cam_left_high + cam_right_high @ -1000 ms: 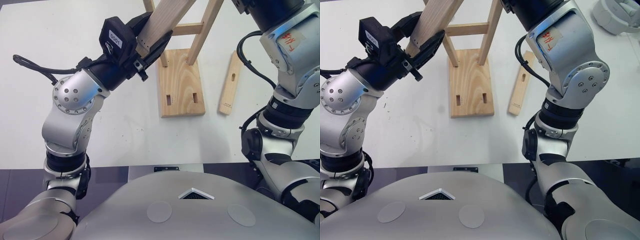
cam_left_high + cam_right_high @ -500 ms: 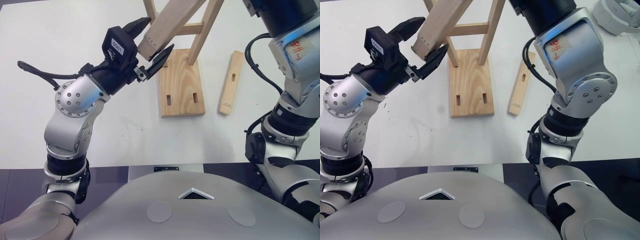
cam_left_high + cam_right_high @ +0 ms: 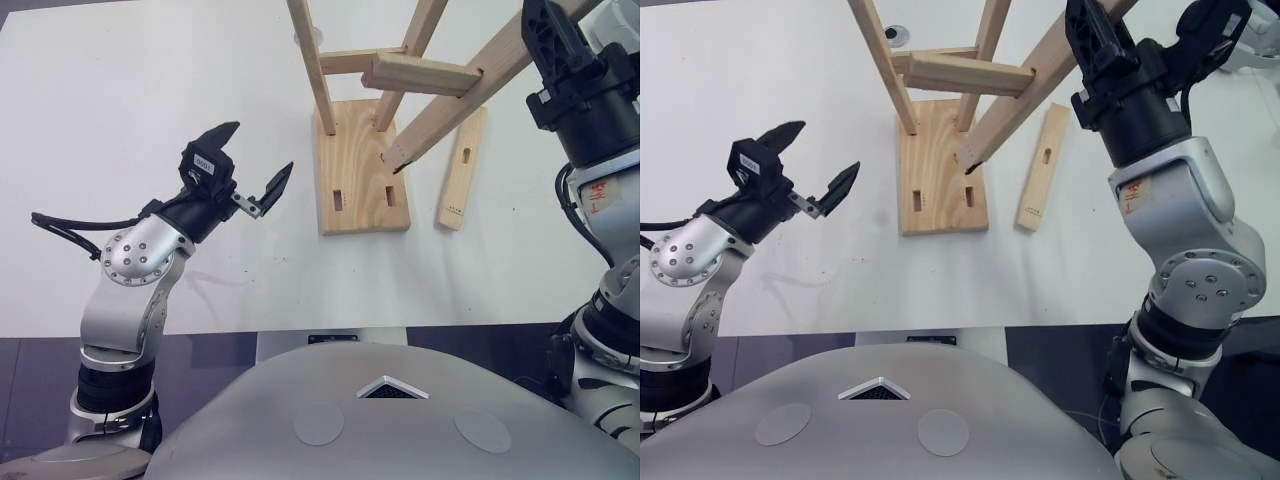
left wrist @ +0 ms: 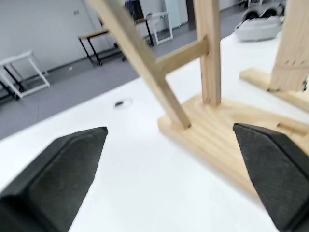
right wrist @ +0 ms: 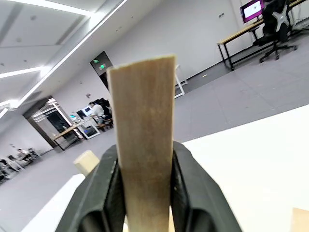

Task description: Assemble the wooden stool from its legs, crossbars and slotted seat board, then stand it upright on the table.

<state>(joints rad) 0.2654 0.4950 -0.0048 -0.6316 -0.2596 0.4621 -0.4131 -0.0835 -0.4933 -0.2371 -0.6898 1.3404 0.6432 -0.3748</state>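
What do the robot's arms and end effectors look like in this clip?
The left arm and right arm have silver-grey rounded joint housings with bolt-ringed caps, joined by black segments; black cables loop outside. The left end effector and right end effector are black, tapered and two-fingered. A white label sits on the left one; a white sticker with red handwriting marks the right arm.
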